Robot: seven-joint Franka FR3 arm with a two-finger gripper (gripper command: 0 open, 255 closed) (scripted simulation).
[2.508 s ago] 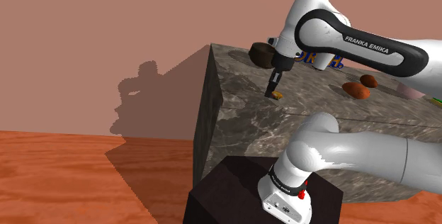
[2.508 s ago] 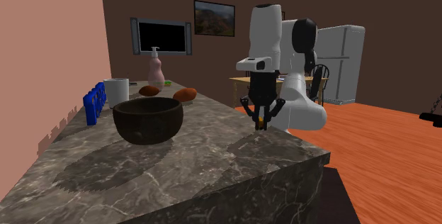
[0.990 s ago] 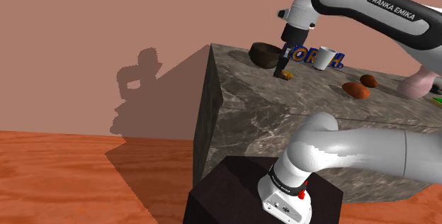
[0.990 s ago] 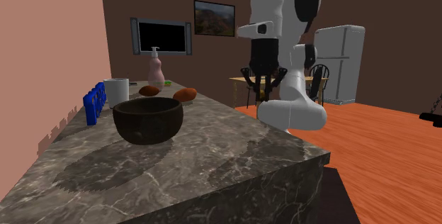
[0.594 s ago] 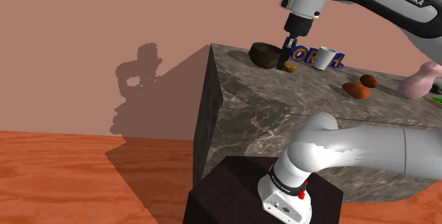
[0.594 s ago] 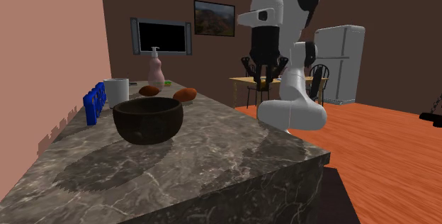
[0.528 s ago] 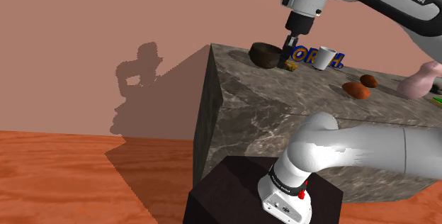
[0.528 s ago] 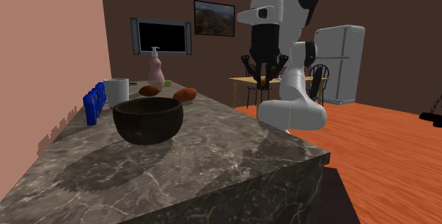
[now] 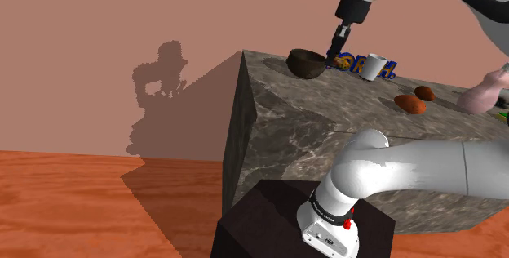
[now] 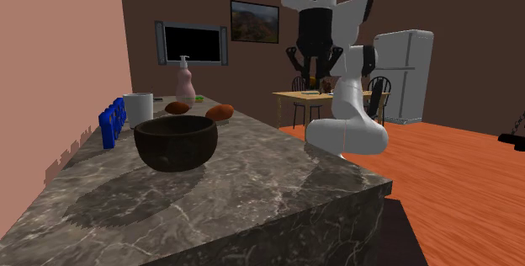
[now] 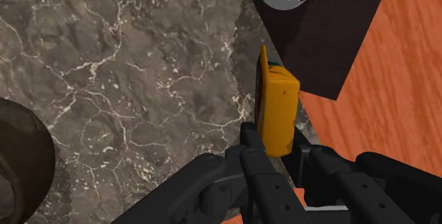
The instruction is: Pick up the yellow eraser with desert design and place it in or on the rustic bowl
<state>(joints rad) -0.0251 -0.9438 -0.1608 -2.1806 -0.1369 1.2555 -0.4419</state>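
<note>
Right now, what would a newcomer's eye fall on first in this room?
A black end effector hangs high above the dark marbled counter, clasping a yellow eraser between its fingers. On the counter, towards the second exterior view's left, sits a large dark bowl.

bare counter (image 10: 252, 172) surrounds the open bowl (image 10: 176, 142), except where a white mug (image 10: 137, 109), blue letters (image 10: 110, 127) and two brown potato-like items stand near.

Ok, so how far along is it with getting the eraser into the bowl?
Grasp and lift look done: the gripper clasps the yellow eraser, well clear of the marble counter. In hand: the carry, with the eraser not yet above the dark bowl. Left: move over the bowl, lower and release.
</note>
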